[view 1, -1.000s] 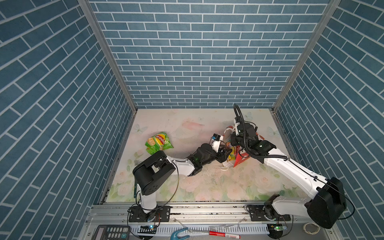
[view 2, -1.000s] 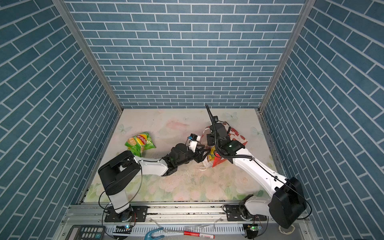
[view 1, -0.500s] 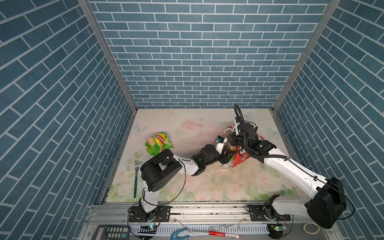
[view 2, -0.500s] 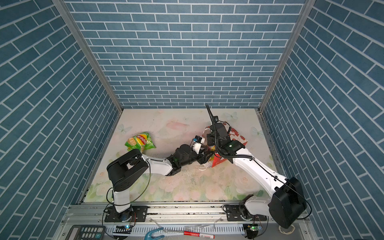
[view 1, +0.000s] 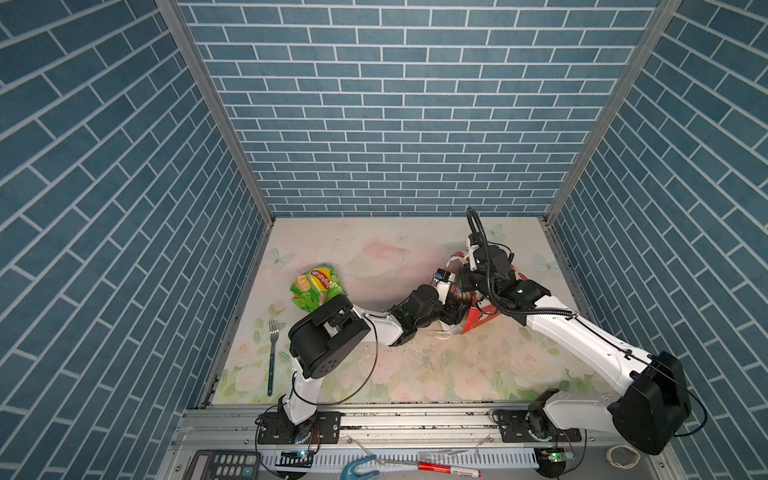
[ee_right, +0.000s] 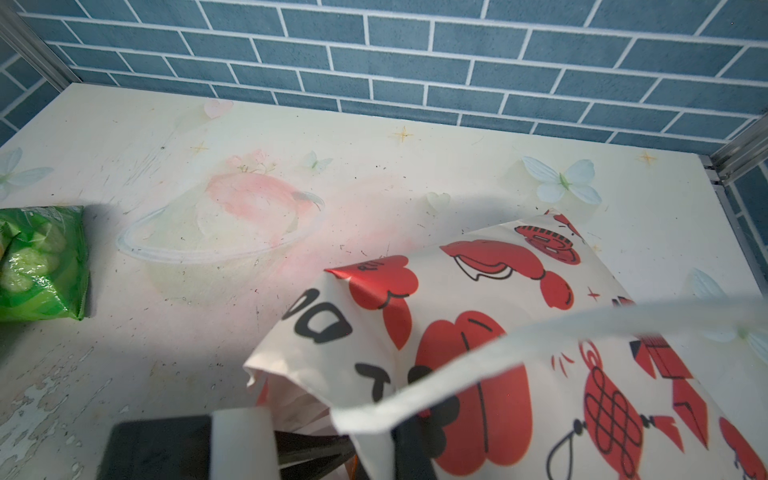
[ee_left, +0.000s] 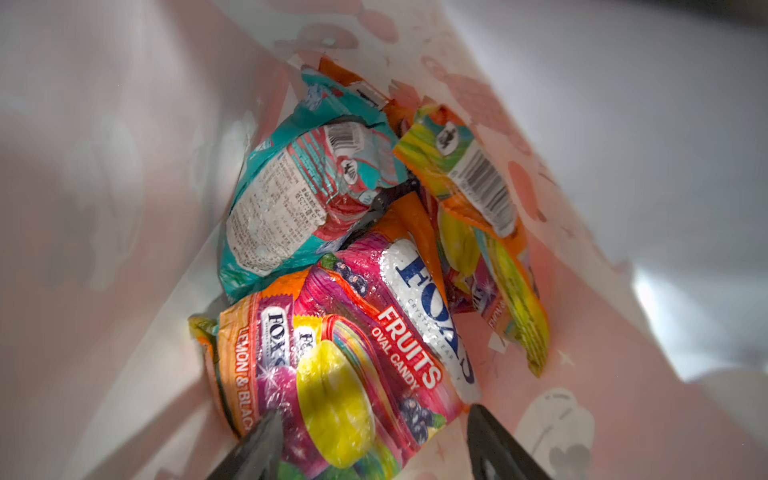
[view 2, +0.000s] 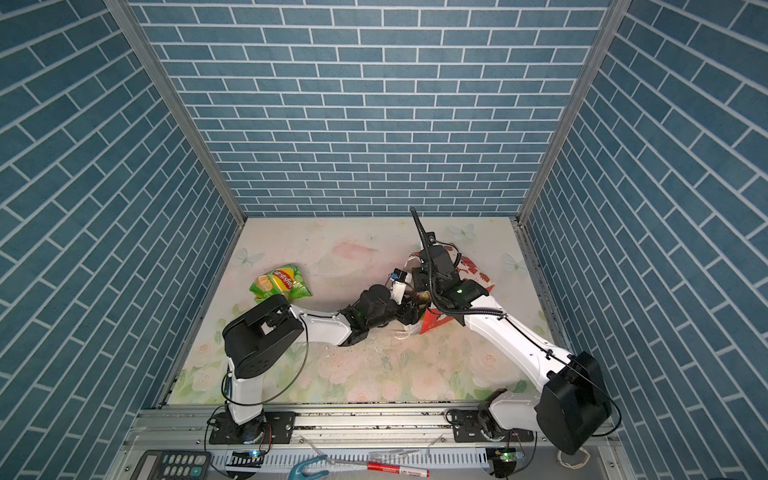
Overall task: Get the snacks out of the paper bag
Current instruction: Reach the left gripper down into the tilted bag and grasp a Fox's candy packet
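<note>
The paper bag (view 1: pixel 478 322) (view 2: pixel 473 266) lies on its side at the right of the table, white with red cartoon prints (ee_right: pixel 498 353). My right gripper (ee_right: pixel 390 457) is shut on the rim of its mouth. My left gripper (ee_left: pixel 374 415) is inside the bag and open. Its fingers (ee_left: pixel 266 436) straddle a pink and orange FOX'S candy packet (ee_left: pixel 353 353) without closing on it. Deeper in lie a teal-white packet (ee_left: pixel 299 195) and a yellow-green and orange packet (ee_left: pixel 469 178). A green Lay's bag (view 1: pixel 316 286) (view 2: pixel 280 282) (ee_right: pixel 37 262) lies on the table to the left.
A fork (view 1: pixel 272 357) lies near the table's left edge, beside the left arm's base. The bag's white handle strip (ee_right: pixel 540 332) hangs loose across the right wrist view. A calculator (view 1: pixel 224 463) and a red marker (view 1: pixel 449 469) rest on the front rail.
My left arm has reached farther right, pushing its gripper deeper into the bag's mouth, and its jaws have spread wider. The right arm and the bag have stayed put.
</note>
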`<action>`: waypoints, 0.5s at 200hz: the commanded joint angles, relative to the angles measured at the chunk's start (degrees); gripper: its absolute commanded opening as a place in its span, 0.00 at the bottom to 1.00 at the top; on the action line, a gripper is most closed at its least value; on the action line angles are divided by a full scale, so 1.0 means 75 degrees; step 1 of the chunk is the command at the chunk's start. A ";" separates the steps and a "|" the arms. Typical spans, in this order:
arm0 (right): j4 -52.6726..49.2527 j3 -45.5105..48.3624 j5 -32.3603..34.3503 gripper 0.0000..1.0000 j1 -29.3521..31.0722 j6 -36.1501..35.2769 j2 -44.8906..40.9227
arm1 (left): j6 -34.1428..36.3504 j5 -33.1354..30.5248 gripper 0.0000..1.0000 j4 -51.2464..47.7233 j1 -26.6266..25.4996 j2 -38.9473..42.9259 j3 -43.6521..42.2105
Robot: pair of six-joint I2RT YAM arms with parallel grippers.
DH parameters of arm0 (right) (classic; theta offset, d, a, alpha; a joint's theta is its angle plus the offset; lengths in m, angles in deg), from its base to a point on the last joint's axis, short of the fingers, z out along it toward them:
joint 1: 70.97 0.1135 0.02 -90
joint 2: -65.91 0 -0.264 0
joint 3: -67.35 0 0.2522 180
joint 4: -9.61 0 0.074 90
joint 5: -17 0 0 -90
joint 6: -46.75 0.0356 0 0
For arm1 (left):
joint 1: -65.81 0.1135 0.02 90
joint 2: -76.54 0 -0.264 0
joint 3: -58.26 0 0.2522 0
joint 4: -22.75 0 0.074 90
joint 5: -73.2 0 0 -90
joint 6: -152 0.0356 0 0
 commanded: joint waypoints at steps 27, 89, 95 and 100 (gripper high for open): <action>0.0529 -0.0224 -0.0118 0.00 0.0027 0.0391 0.0083 | -0.0422 0.0112 0.74 -0.0980 0.0116 -0.0279 0.0592; 0.0557 -0.0266 -0.0166 0.00 0.0010 0.0497 0.0071 | -0.0925 0.0245 0.77 -0.1931 0.0212 -0.0684 0.1137; 0.0554 -0.0253 -0.0149 0.00 0.0019 0.0497 0.0071 | -0.0866 0.0196 0.77 -0.2189 0.0214 -0.0663 0.1222; 0.0543 -0.0247 -0.0132 0.00 0.0019 0.0504 0.0071 | -0.0810 0.0147 0.78 -0.2414 0.0214 -0.0639 0.1292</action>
